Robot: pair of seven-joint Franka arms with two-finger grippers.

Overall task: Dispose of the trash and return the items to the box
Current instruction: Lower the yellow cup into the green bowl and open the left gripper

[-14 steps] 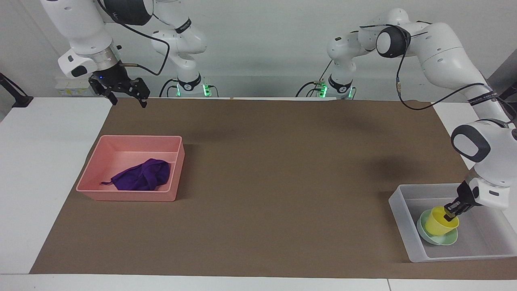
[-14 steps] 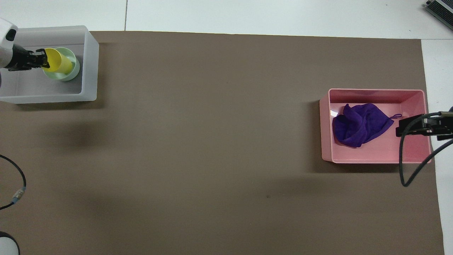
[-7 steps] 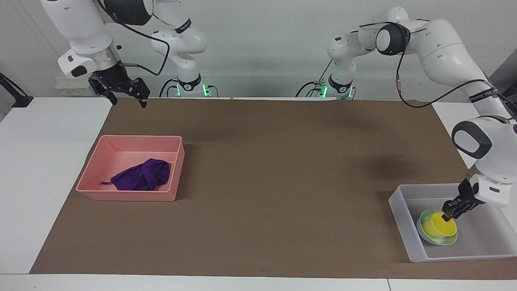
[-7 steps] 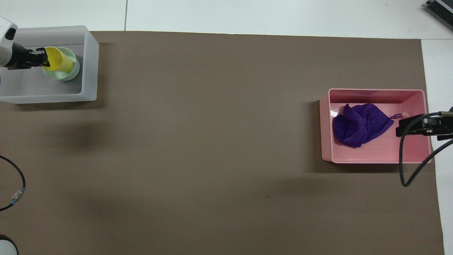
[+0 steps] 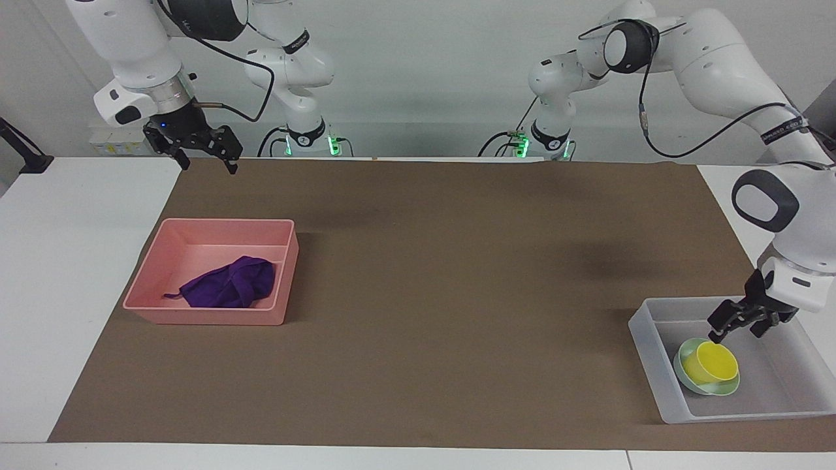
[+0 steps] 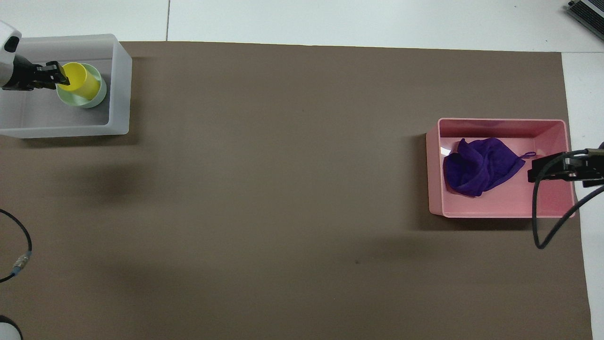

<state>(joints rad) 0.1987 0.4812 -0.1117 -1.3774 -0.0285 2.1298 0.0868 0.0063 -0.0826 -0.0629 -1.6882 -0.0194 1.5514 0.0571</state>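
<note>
The yellow cup (image 5: 713, 362) (image 6: 81, 80) stands upright in the mint-green bowl (image 5: 718, 390) (image 6: 93, 99), inside the translucent whitish box (image 5: 646, 359) (image 6: 120, 85) at the left arm's end of the table. My left gripper (image 5: 737, 331) (image 6: 60, 75) hangs open just above the cup's rim, holding nothing. The purple cloth (image 5: 228, 284) (image 6: 479, 165) lies bunched in the pink bin (image 5: 202, 316) (image 6: 500, 211) at the right arm's end. My right gripper (image 5: 209, 163) (image 6: 531, 171) waits open and raised over that bin.
A brown mat (image 5: 457, 274) covers most of the white table. The left arm's black cable (image 6: 19, 257) loops over the mat's edge nearest the robots. The right arm's cable (image 6: 542, 226) hangs over the pink bin's corner.
My left gripper opened, let go of the yellow cup and lifted off it. The cup, tilted before, now sits upright in the bowl. The right arm has not moved.
</note>
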